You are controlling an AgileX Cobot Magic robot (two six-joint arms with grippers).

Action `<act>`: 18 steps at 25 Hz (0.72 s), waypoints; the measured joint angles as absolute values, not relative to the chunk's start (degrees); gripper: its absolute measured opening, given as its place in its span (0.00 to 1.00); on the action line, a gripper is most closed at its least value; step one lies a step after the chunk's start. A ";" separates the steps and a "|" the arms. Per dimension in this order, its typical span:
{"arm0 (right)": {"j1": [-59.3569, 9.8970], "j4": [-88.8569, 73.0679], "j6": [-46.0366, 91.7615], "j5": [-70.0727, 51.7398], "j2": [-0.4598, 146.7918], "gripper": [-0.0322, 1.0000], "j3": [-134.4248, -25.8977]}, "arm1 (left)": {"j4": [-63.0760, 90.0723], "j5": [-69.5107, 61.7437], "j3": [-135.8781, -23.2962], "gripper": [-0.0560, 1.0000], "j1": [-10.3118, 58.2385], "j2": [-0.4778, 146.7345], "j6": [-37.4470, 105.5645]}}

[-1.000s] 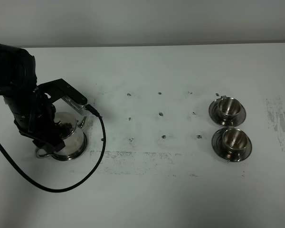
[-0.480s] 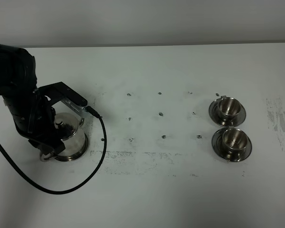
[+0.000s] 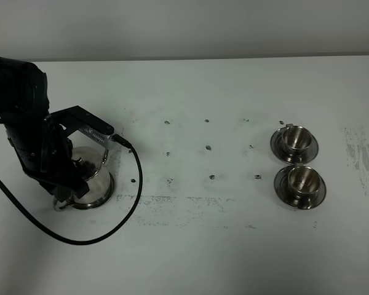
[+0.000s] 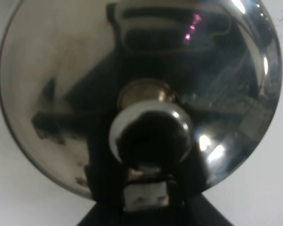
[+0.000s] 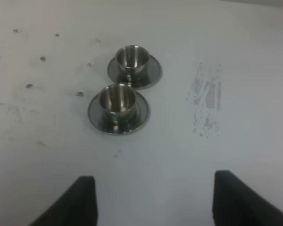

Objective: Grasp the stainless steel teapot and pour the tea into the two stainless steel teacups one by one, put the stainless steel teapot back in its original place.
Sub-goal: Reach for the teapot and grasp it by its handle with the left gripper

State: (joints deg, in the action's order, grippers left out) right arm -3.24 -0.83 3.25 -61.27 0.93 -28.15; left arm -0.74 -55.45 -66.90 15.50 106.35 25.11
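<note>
In the last second my left gripper (image 3: 63, 195) has gone from half open to mostly closed. It looks clamped on the loop handle (image 3: 61, 204) at the near-left side of the teapot (image 3: 95, 183). The teapot sits on the table (image 3: 203, 246) at the left, not yet lifted, so I judge the grasp made and the lift next. The far cup (image 3: 295, 140) and near cup (image 3: 300, 179) wait close together at the right. My right gripper (image 5: 153, 193) hangs open, empty.

teapot (image 3: 96, 185) largely hidden beneath left arm (image 3: 31, 132)
</note>
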 joint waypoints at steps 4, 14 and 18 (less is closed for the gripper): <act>-3.24 -0.83 3.25 -61.27 0.93 0.52 -28.15 | -0.69 -55.51 -66.90 0.23 15.95 105.46 25.00; -3.24 -0.83 3.25 -61.27 0.93 0.52 -28.15 | -0.69 -55.03 -67.21 0.23 15.95 104.28 24.44; -3.24 -0.83 3.25 -61.27 0.93 0.52 -28.15 | -0.69 -55.10 -69.16 0.23 15.95 103.70 23.88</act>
State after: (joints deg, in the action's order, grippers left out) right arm -3.24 -0.83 3.25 -61.27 0.93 -28.15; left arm -0.69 -55.10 -69.16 15.95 103.70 23.88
